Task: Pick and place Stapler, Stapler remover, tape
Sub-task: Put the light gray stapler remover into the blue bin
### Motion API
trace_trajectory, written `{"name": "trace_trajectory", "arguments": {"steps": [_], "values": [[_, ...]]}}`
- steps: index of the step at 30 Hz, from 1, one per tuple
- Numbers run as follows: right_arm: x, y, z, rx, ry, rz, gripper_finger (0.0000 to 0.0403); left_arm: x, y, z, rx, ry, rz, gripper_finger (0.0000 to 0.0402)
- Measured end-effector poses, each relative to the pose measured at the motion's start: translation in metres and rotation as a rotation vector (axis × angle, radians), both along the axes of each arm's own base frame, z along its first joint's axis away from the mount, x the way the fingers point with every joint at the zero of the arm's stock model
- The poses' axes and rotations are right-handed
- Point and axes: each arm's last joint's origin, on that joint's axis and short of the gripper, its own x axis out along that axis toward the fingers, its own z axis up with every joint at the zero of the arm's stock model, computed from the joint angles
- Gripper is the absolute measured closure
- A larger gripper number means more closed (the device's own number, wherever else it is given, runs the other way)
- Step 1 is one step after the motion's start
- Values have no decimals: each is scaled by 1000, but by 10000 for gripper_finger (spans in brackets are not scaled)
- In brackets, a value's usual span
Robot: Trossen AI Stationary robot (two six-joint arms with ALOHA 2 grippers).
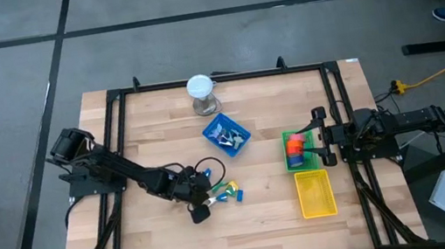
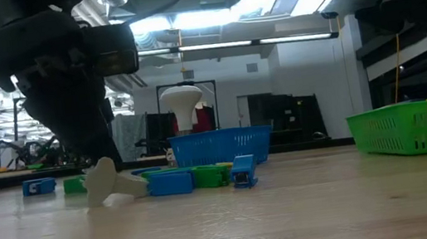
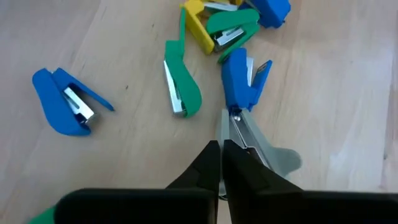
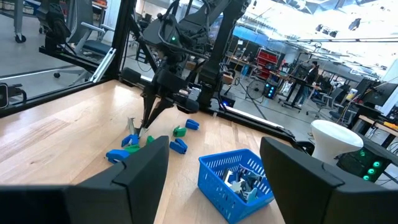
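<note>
Staplers (image 3: pixel 242 78) in blue, green and yellow lie scattered on the wooden tabletop (image 1: pixel 169 238), left of centre and toward the near edge; we see them as slim clip-shaped pieces, one blue piece lying apart from the rest (image 3: pixel 65 102). We find the left tool (image 3: pixel 221 155) lowered at this cluster with its fingers pressed together, their tips at a grey metal piece (image 3: pixel 249 134) that adjoins the blue stapler; we cannot tell whether the piece is pinched between them. We note the blue basket (image 1: pixel 226 135) near the middle of the tabletop, holding grey metal claws and blue pieces. Tape pieces (image 1: pixel 296 144) in red and orange sit in the green basket (image 1: pixel 291 165) on the right side, with the yellow basket (image 1: pixel 315 193) just beside it on the near side. We see the right tool (image 1: pixel 320 136) waiting over the green basket with its fingers spread wide. A white mushroom-shaped object (image 1: pixel 201 92) stands near the far edge.
</note>
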Motion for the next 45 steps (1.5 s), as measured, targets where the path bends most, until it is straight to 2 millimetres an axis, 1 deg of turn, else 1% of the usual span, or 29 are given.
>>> {"name": "trace_trajectory", "arguments": {"steps": [4,8,15,20,25,30,38,45], "values": [[0,0,0,0,0,0,143,-2,1,7,1,-21,-13,397],[0,0,0,0,0,0,143,-2,4,22,-14,-95,-22,398],[0,0,0,0,0,0,143,6,19,49,-22,-268,-17,398],[0,0,0,0,0,0,143,17,33,61,-2,-392,-4,398],[0,0,0,0,0,0,143,27,55,69,55,-493,36,398],[0,0,0,0,0,0,143,34,82,77,99,-569,67,398],[0,0,0,0,0,0,143,36,123,78,73,-585,115,398],[0,0,0,0,0,0,143,34,146,78,54,-584,131,398]]}}
